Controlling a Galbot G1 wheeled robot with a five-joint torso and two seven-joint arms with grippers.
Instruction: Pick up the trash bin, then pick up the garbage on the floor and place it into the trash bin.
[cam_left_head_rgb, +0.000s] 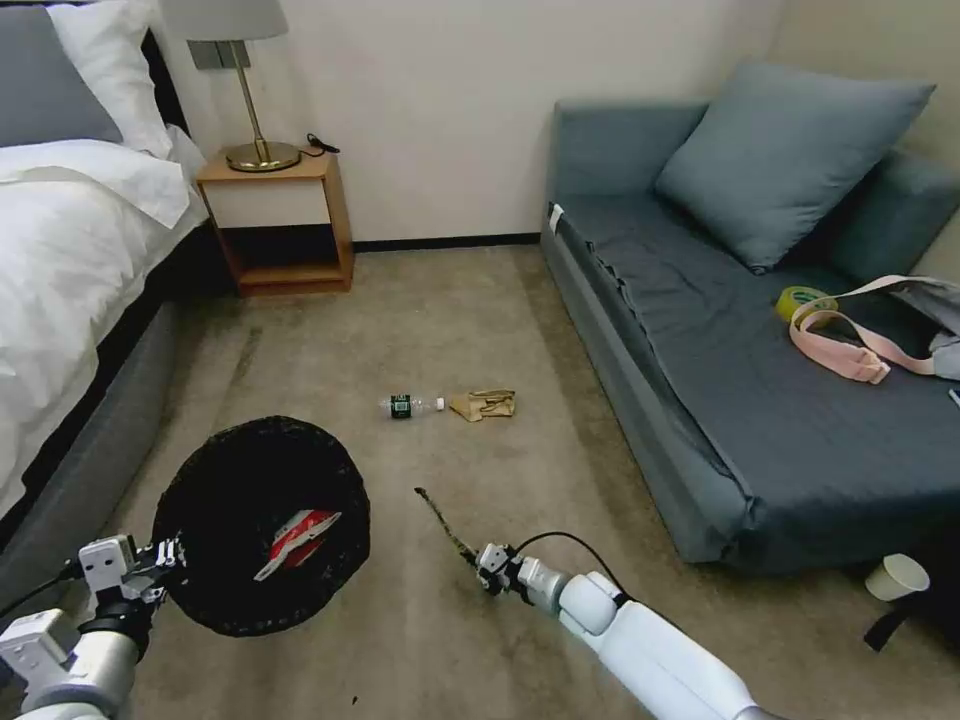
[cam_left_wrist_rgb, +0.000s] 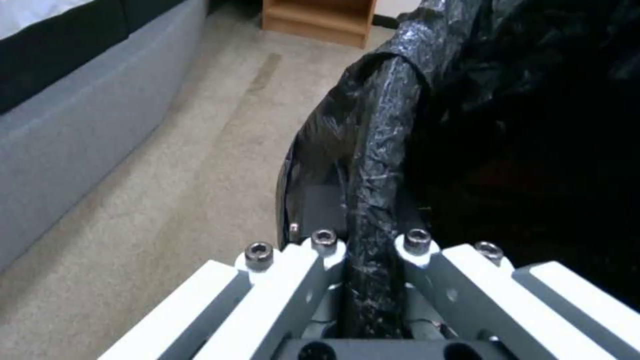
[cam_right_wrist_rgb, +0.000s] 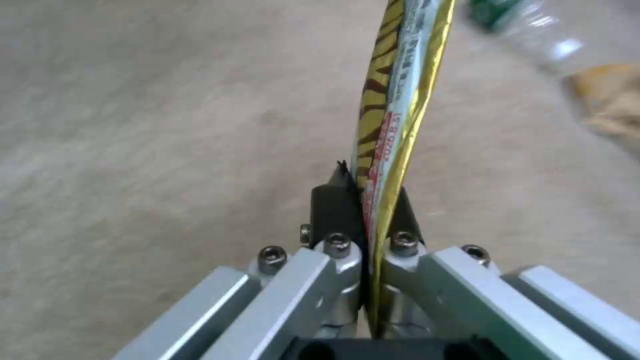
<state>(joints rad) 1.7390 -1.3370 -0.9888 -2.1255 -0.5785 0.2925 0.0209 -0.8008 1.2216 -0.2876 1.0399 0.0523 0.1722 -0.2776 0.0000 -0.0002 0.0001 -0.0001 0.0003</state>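
1. Gold-brown snack wrapper (cam_right_wrist_rgb: 390, 100): pinched by one end in the right gripper (cam_right_wrist_rgb: 373, 220), jaws closed flat on the foil. It sticks out stiffly from the jaws toward the far side. In the head view the wrapper (cam_left_head_rgb: 440, 520) is near the centre of the scene, above the floor (cam_left_head_rgb: 450, 320).
2. Trash bin (cam_left_head_rgb: 262, 525): near left, lifted and tilted so its mouth faces the camera. The left gripper (cam_left_wrist_rgb: 370, 245) has its jaws clamped on the liner-covered rim. A red-and-white wrapper (cam_left_head_rgb: 298, 535) already lies inside.
3. Step in hand, as I judge it: carry the gold wrapper left to the bin and drop it in.
4. Doing it well:
   - Bring the free end of the wrapper over the rim first, as the piece is long and could catch on the liner edge.
   - Get the jaws themselves over the opening before releasing; thin foil may flutter sideways.
   - Hold the bin steady, mouth tipped upward enough that contents stay in.
5. Remaining litter: clear bottle (cam_left_head_rgb: 410, 405) and crumpled paper bag (cam_left_head_rgb: 484, 404), touching or nearly so, farther out on the floor between bed (cam_left_head_rgb: 70, 260) and sofa (cam_left_head_rgb: 740, 400).
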